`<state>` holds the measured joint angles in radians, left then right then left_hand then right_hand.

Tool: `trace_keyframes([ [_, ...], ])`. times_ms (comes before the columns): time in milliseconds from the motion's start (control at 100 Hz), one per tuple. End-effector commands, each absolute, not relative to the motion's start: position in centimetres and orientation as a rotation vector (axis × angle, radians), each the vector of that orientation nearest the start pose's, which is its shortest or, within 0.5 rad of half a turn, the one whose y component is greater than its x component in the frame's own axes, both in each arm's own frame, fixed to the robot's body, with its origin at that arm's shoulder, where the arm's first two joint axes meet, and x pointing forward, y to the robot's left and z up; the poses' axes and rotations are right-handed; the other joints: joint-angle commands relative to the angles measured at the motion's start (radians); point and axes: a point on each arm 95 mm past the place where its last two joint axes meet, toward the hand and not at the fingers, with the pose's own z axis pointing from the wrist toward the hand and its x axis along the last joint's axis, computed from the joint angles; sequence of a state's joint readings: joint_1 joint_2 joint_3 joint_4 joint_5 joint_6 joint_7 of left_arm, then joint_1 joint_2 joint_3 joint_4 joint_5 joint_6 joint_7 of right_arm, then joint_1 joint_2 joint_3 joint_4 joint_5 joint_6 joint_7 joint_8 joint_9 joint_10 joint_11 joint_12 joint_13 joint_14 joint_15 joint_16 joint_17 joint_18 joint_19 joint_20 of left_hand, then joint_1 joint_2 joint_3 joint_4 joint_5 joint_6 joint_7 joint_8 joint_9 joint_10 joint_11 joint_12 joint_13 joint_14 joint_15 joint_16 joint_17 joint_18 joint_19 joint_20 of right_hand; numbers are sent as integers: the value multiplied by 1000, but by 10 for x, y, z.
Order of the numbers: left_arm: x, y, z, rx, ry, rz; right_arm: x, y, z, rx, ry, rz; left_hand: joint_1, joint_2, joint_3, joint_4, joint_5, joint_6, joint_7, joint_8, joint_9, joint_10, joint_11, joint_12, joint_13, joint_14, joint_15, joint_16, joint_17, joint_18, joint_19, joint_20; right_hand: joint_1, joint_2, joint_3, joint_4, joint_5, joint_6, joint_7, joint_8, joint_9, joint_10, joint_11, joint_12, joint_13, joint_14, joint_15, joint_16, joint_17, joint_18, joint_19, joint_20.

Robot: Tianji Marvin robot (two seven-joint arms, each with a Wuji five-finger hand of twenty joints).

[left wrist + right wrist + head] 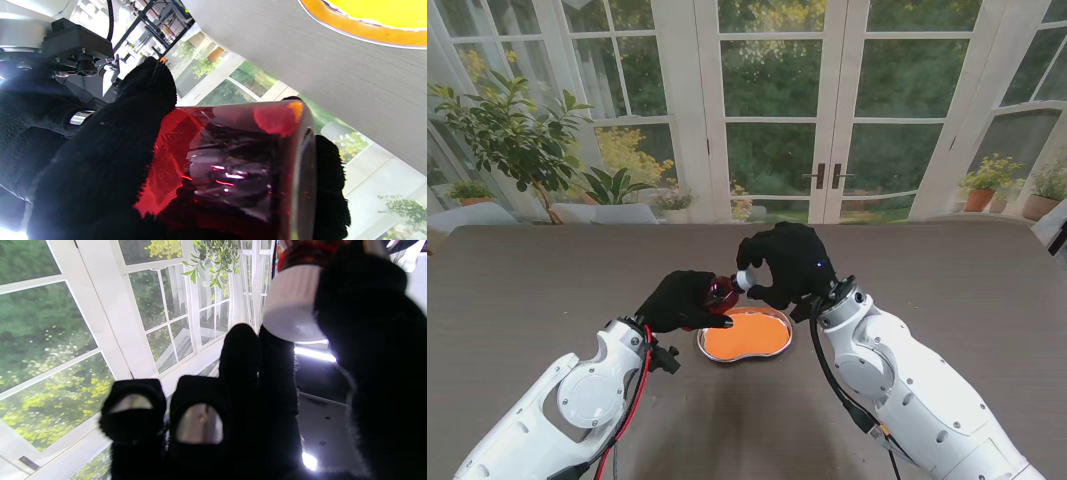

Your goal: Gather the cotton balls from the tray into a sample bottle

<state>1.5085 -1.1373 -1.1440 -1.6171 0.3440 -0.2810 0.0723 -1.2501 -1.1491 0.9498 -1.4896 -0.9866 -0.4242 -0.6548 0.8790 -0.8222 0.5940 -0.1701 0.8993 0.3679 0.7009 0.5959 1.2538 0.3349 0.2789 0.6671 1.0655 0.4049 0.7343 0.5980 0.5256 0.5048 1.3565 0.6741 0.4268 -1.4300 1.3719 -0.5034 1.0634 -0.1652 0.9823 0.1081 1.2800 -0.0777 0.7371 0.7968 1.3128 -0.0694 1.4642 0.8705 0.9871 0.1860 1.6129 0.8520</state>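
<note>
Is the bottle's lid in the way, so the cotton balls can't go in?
Yes. The white cap sits at the mouth of the red bottle, pinched by the right hand. No cotton balls are visible in the orange tray.

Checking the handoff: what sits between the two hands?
In the stand view, the white cap in the right hand meets the red bottle held by the left hand.

Red bottle [720,291], white-capped, beside tray [745,353]

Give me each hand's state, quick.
Left hand: shut on the red bottle, held over the table beside the tray.
Right hand: shut on the white cap at the bottle's mouth.
</note>
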Motion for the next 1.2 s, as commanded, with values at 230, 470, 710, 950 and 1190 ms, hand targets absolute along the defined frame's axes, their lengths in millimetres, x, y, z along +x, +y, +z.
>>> trace_keyframes([
  [230, 401, -55, -283, -1520, 1189, -2288, 420, 102, -222, 450, 1153, 2322, 187, 264, 309, -9, 148, -216, 103, 4, 38, -54, 18, 8, 14, 26, 21, 2, -24, -23, 19, 20, 172, -54, 63, 13, 70, -152, 65, 39, 0, -40, 8, -3, 10, -78, 12, -2, 26, -58, 40, -10],
  [470, 401, -55, -283, -1518, 1190, -2286, 420, 104, -223, 442, 1156, 2336, 187, 264, 309, -9, 148, -215, 103, 5, 38, -54, 17, 8, 14, 25, 22, 3, -23, -24, 19, 20, 180, -54, 57, 14, 79, -150, 59, 59, 4, -44, 13, -3, 10, -80, 15, 0, 33, -70, 40, -11],
  [710, 401, -54, -283, -1517, 1193, -2285, 421, 104, -223, 456, 1164, 2338, 186, 263, 309, -9, 149, -217, 103, 5, 39, -54, 18, 8, 14, 26, 22, 3, -24, -23, 19, 20, 111, 7, 86, 15, 51, -132, 132, 14, 16, -30, 14, -9, 9, -71, 20, 4, 32, -55, 43, -8],
  [950, 401, -54, -283, -1516, 1198, -2283, 421, 103, -223, 476, 1177, 2331, 187, 264, 308, -9, 148, -216, 103, 4, 38, -53, 18, 8, 14, 26, 22, 3, -24, -22, 19, 20, 10, 67, 80, -2, 46, -87, 136, 10, 14, -11, 17, -8, 8, -46, 26, 4, 20, -34, 49, 0],
  [1190, 400, -54, -284, -1518, 1201, -2282, 423, 103, -223, 500, 1199, 2320, 186, 264, 309, -9, 148, -218, 103, 4, 38, -54, 18, 8, 15, 24, 23, 3, -23, -25, 20, 20, -83, 175, 66, -7, 26, -49, 129, 21, -1, 9, 18, -8, 8, -32, 29, 2, 12, -25, 53, 4],
])
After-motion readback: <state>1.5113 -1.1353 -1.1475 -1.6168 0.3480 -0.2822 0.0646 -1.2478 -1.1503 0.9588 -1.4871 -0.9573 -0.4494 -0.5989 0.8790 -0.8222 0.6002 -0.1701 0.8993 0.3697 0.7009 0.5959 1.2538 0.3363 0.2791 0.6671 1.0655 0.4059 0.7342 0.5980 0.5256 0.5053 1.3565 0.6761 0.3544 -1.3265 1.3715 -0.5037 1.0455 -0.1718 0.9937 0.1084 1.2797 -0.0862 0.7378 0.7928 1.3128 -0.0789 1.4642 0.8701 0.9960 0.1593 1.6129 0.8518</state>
